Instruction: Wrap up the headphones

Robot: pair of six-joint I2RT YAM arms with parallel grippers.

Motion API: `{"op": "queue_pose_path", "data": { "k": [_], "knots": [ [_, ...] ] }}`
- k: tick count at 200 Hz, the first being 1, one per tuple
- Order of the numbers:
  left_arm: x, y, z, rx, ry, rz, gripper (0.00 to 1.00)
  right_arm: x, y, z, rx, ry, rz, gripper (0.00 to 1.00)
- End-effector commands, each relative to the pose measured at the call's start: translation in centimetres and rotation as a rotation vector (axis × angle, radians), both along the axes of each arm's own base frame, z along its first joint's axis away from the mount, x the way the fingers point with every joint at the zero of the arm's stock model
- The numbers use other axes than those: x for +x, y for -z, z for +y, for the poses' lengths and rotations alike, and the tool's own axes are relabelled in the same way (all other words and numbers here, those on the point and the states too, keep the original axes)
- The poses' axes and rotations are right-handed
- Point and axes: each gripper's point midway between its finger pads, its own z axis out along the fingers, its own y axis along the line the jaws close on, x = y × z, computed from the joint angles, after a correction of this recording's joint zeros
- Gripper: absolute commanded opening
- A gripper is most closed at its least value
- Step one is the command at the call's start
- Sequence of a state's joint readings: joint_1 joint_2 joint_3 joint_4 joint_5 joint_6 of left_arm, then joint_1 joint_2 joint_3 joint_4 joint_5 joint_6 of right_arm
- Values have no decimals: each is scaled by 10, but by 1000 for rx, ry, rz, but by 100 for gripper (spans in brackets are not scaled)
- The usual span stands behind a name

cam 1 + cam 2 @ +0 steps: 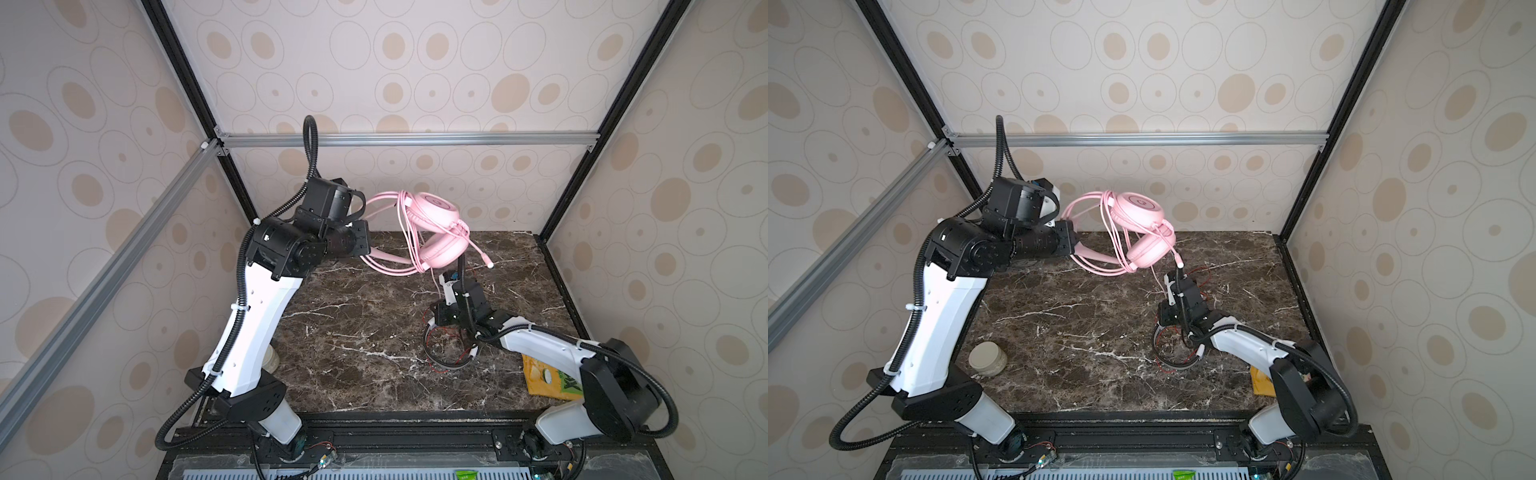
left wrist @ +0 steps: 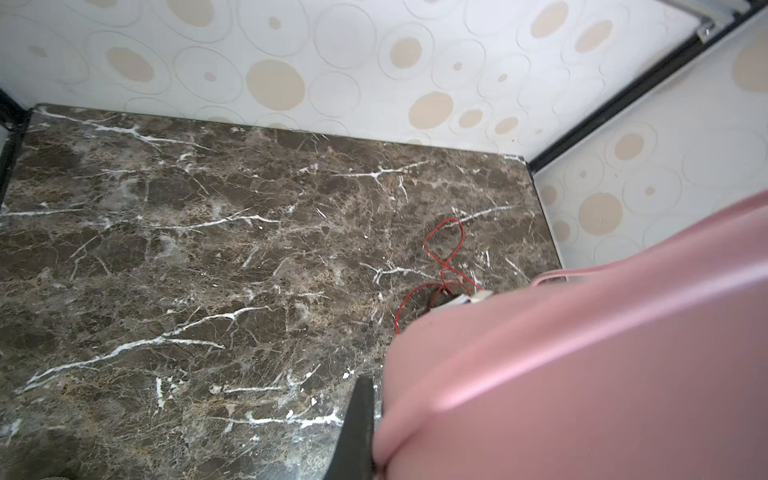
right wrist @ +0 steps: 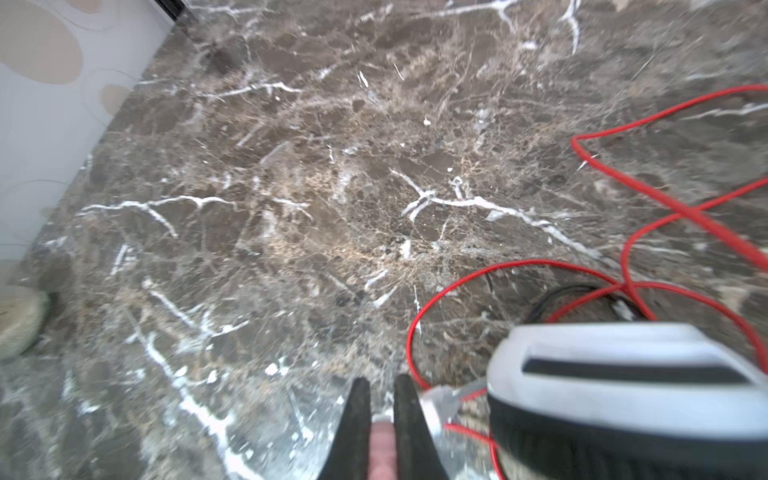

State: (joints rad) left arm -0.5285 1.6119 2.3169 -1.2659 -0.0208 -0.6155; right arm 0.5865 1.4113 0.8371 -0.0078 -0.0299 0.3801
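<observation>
The pink headphones [image 1: 436, 232] [image 1: 1142, 232] hang in the air at the back of the table, with their pink cable [image 1: 405, 232] looped around them. My left gripper [image 1: 361, 243] [image 1: 1069, 245] [image 2: 382, 399] is shut on their headband [image 2: 582, 353]. A loose end of that cable drops to my right gripper [image 1: 436, 309] [image 1: 1163, 311] [image 3: 380, 390], which is shut on it low over the table. The white-and-black headphones [image 1: 449, 365] [image 1: 1177, 363] [image 3: 623, 374] lie on the table under my right arm, their red cable [image 2: 451, 241] [image 3: 623, 249] spread loosely.
A beige round jar [image 1: 988, 358] [image 3: 16, 320] stands at the front left by the left arm's base. A yellow snack bag [image 1: 544, 374] lies at the front right under the right arm. Patterned walls close in the marble table [image 1: 353, 332] on three sides.
</observation>
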Motion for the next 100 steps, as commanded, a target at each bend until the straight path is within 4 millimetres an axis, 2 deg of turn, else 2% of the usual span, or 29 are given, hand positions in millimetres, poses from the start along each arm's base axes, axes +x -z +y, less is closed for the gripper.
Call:
{"op": "queue_pose_path", "data": {
  "k": [1, 53, 100],
  "knots": [
    [10, -52, 2, -208, -54, -133, 0, -29, 0, -13, -86, -10, 96, 0],
    [27, -49, 24, -228, -211, -136, 0, -80, -13, -16, -259, -104, 99, 0],
    [28, -27, 56, -133, -353, -84, 0, -113, -34, -17, -342, -159, 45, 0]
  ]
}}
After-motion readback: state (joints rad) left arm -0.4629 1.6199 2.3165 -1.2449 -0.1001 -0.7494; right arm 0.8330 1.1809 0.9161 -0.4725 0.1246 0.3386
